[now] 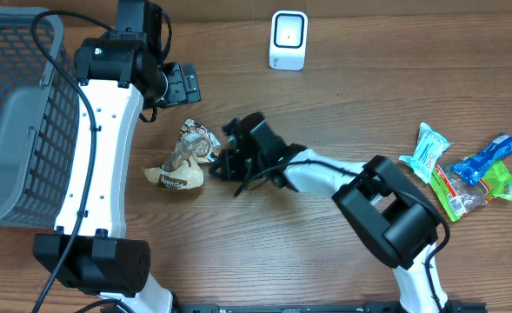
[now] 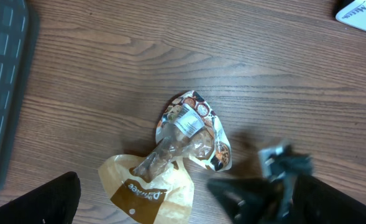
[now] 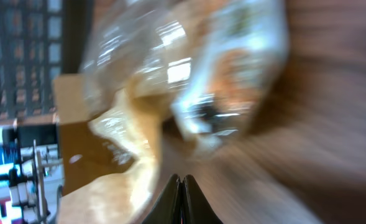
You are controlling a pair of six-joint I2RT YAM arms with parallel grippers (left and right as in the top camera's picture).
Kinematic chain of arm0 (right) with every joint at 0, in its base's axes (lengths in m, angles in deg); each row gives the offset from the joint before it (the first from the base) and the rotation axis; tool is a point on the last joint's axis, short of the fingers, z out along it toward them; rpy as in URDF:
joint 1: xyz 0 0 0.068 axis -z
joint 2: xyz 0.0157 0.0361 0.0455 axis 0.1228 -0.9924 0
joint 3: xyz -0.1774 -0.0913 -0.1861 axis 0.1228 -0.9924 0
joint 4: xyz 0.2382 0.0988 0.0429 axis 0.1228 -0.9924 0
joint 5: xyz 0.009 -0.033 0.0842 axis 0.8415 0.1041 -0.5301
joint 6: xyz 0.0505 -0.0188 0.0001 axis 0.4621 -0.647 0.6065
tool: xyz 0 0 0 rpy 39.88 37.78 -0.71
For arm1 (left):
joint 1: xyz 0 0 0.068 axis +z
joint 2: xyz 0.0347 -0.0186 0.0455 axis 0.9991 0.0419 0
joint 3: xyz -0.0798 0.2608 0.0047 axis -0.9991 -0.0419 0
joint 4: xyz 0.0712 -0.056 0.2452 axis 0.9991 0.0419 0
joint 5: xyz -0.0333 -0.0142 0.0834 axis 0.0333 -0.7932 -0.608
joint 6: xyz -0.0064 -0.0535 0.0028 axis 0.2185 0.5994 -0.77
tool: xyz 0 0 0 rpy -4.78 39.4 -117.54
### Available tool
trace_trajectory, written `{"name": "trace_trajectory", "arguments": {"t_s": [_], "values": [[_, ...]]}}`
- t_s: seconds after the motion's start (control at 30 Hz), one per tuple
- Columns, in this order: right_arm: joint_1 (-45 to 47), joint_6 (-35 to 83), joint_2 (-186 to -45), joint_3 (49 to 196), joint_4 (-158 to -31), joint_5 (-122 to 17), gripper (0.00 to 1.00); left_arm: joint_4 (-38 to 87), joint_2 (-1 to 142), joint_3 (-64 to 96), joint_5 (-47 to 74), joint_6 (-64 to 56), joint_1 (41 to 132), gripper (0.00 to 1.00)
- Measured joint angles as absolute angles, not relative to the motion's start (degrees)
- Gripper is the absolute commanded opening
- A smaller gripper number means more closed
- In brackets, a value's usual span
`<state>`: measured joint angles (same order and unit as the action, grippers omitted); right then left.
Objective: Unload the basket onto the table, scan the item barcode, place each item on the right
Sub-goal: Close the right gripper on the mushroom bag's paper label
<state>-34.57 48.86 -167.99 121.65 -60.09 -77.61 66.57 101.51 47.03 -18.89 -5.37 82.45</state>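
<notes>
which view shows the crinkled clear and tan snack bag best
Left wrist: the crinkled clear and tan snack bag lies sharp and nearly whole, white label up. Overhead shows it small beside the right gripper; right wrist shows only a blurred close-up.

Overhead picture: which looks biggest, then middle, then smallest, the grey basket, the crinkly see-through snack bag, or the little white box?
1. Grey mesh plastic basket, by far the largest, even cut off by the picture's edge.
2. Crinkled clear-and-tan snack bag.
3. Small white rounded scanner box, smallest, though not far behind the bag.
</notes>
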Motion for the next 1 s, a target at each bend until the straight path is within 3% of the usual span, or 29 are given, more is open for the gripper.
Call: {"name": "trace_trajectory", "arguments": {"t_s": [0.03, 0.1, 0.5, 0.73, 1.0], "values": [[-33.5, 49.0, -168.0, 121.7, -60.7, -77.6, 0.35, 66.6, 101.5, 47.0, -18.9, -5.4, 82.5, 1.00], [-32.3, 49.7, -168.0, 121.7, -61.0, -76.2, 0.49, 66.6, 101.5, 47.0, -18.9, -5.4, 82.5, 1.00], [-38.0, 50.8, -168.2, 121.8, -44.0, -62.6, 0.53, 66.6, 101.5, 47.0, -18.9, -5.4, 82.5, 1.00], [-39.2, 50.8, -172.6, 122.3, -43.1, -54.6, 0.54, 66.6, 101.5, 47.0, -18.9, -5.4, 82.5, 1.00], [-39.1, 48.6, -174.2, 125.3, -43.7, -57.0, 0.60, 66.6, 101.5, 47.0, -18.9, -5.4, 82.5, 1.00]]}}
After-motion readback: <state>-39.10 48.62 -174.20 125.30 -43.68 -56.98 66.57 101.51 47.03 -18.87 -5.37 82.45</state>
